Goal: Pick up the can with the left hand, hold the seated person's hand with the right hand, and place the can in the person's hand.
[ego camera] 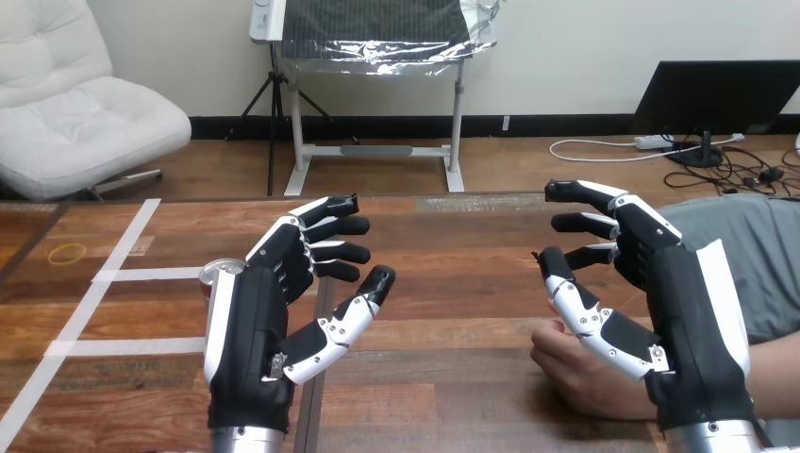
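- Left hand (250,326): released, fingers loosely spread and pointing to 2 o'clock, thumb out to 3 o'clock, holding nothing. It is raised over the worktop (453,283), palm facing right.
- Can (220,276): upright on the worktop at 10 o'clock of the left hand, just behind it. Only the silver top and a strip of red side show; the rest is hidden by the hand. Cannot tell whether they touch.
- Right hand (693,302): released, fingers spread and pointing to 10 o'clock, thumb out to 9 o'clock, palm facing left. Nothing is grasped.
- Person's hand (577,370): lies on the worktop at 7 o'clock of the right hand, partly covered by its thumb. The robot fingers are not curled round it; cannot tell whether they touch.
- The two robot hands are well apart, with bare worktop between them.
- White tape (106,275): lines on the worktop at 9 o'clock of the can.
- Yellow band (68,253): flat at 9 o'clock, past the tape.
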`<act>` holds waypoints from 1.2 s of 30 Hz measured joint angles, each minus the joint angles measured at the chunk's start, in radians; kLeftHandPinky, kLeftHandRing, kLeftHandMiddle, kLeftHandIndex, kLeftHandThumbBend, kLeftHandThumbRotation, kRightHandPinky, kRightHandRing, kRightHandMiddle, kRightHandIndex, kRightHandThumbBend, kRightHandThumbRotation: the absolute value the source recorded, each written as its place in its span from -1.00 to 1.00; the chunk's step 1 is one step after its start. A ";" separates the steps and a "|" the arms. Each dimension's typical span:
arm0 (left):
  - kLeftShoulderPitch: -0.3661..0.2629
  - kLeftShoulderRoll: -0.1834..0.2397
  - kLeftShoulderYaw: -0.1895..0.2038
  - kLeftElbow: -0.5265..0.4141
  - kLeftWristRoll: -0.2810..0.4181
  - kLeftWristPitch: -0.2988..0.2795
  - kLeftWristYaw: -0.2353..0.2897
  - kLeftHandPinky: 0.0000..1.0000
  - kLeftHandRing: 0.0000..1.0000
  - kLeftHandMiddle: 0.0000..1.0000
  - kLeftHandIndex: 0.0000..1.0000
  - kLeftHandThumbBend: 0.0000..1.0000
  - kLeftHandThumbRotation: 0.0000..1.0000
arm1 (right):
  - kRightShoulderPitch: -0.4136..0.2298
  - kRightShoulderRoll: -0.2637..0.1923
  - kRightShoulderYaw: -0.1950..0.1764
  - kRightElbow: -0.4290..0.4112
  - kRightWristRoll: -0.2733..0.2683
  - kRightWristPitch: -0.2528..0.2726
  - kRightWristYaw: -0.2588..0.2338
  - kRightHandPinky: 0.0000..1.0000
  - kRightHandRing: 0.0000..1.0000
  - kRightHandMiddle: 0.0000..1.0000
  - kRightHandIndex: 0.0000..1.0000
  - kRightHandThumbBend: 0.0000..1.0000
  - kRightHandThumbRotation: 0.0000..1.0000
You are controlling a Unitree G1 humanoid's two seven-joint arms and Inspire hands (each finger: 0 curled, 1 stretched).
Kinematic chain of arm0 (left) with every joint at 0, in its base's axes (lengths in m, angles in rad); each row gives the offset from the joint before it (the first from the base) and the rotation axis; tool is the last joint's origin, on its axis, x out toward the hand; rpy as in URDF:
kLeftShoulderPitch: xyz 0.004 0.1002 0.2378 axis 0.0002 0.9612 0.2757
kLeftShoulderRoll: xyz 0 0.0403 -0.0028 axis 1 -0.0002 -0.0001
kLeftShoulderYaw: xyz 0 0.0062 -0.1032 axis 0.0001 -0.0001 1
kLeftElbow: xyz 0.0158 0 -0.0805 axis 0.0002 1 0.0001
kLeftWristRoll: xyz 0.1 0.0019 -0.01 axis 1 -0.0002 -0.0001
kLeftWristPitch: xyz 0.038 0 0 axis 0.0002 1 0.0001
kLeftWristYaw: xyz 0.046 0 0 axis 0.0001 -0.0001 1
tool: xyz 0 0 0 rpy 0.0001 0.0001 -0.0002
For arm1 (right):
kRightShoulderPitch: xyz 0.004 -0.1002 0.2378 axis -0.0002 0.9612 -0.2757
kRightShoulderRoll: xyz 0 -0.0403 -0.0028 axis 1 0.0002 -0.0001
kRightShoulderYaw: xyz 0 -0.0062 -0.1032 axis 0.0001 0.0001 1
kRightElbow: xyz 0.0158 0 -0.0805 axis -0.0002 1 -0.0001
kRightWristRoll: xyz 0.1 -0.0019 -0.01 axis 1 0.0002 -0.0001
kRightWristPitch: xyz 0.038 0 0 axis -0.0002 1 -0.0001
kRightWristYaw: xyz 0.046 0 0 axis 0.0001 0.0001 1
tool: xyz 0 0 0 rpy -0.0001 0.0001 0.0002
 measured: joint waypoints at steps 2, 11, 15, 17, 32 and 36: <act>0.000 0.000 0.000 0.000 0.000 0.000 0.000 0.07 0.19 0.34 0.39 0.00 -0.92 | 0.000 -0.001 0.000 0.000 0.000 0.000 0.001 0.12 0.44 0.62 0.44 -0.25 -1.00; 0.000 0.000 -0.001 0.000 0.003 0.000 0.002 0.07 0.19 0.34 0.39 0.00 -0.90 | 0.000 -0.005 -0.005 0.000 0.000 0.000 0.002 0.13 0.44 0.62 0.43 -0.24 -1.00; 0.000 0.000 -0.002 0.000 0.003 0.000 0.002 0.07 0.19 0.34 0.39 0.00 -0.90 | 0.000 -0.005 -0.007 0.000 0.001 0.000 0.003 0.13 0.44 0.62 0.43 -0.24 -1.00; 0.000 0.000 -0.002 0.000 0.002 0.000 0.002 0.07 0.19 0.34 0.39 0.00 -0.90 | 0.000 -0.005 -0.007 0.000 0.001 0.000 0.003 0.13 0.44 0.62 0.43 -0.24 -1.00; 0.000 0.000 -0.006 -0.001 0.002 0.002 0.003 0.07 0.20 0.34 0.39 0.00 -0.89 | 0.000 -0.009 -0.011 0.000 0.001 0.000 0.011 0.13 0.44 0.62 0.42 -0.23 -1.00; 0.000 0.000 -0.006 -0.001 0.003 0.002 0.003 0.08 0.20 0.34 0.39 0.00 -0.91 | 0.000 -0.012 -0.011 0.000 0.001 0.000 0.012 0.13 0.45 0.62 0.42 -0.23 -1.00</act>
